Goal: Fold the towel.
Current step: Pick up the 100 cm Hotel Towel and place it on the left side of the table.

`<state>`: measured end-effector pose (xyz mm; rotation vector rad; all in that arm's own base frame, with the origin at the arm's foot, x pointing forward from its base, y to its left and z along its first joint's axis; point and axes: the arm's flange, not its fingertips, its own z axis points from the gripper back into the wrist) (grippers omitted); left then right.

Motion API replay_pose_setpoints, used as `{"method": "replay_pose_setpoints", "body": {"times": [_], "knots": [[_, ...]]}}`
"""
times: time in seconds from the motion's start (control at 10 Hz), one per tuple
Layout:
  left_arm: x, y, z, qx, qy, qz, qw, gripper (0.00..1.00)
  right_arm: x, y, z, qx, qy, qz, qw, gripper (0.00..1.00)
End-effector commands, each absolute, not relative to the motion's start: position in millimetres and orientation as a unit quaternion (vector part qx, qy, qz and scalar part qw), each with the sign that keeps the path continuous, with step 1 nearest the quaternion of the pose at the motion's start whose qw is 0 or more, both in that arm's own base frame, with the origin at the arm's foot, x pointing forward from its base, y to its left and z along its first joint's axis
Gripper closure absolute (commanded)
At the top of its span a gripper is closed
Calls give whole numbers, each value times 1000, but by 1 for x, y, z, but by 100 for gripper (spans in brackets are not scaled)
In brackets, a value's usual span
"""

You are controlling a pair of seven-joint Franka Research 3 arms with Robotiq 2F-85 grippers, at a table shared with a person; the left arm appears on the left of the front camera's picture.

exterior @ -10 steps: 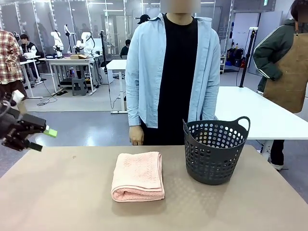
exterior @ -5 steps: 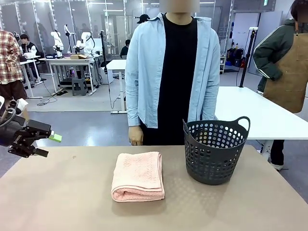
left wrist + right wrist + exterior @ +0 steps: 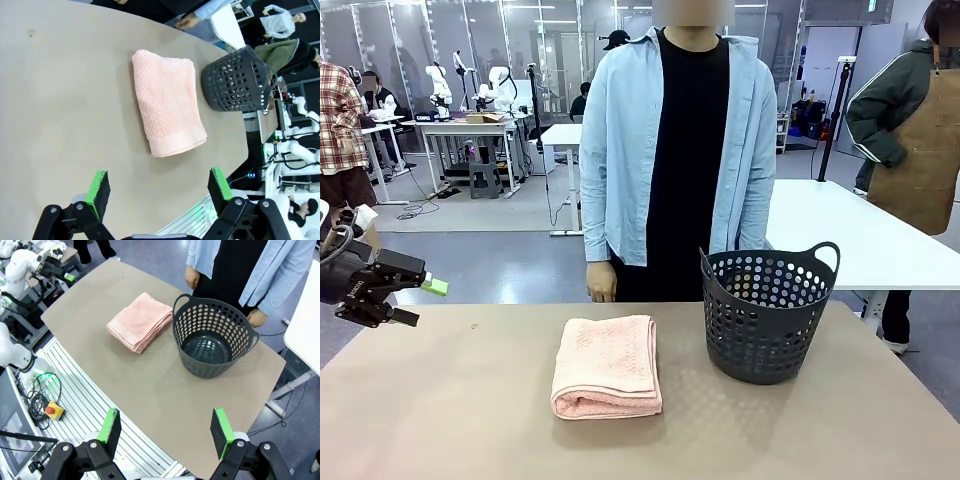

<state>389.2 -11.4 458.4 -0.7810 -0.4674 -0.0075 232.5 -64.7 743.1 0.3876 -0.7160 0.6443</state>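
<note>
From my left tool, hovering off the surface's left edge, the towel lies folded well to its right, mid-surface. The basket stands just beyond the towel, farther right. A person stands behind both. Ahead of my right tool, the basket sits nearer, the towel beside it.

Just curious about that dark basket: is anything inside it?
Empty. The right wrist view looks down into the basket and shows only its bare bottom.

No text, label, brand, number or sign could be read anywhere in these views; a greenish sign high on the far wall in the front view was too small to make out.
</note>
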Motion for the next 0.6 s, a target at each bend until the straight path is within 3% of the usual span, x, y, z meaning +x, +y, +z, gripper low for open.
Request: {"method": "replay_pose_setpoints", "body": {"times": [0.0, 0.5], "knots": [[405, -23, 438, -409, -233, 18, 882, 0, 233, -63, 744, 184, -341, 296, 873, 9], [463, -75, 365, -434, -197, 44, 878, 0, 233, -63, 744, 184, -341, 296, 873, 9]]}}
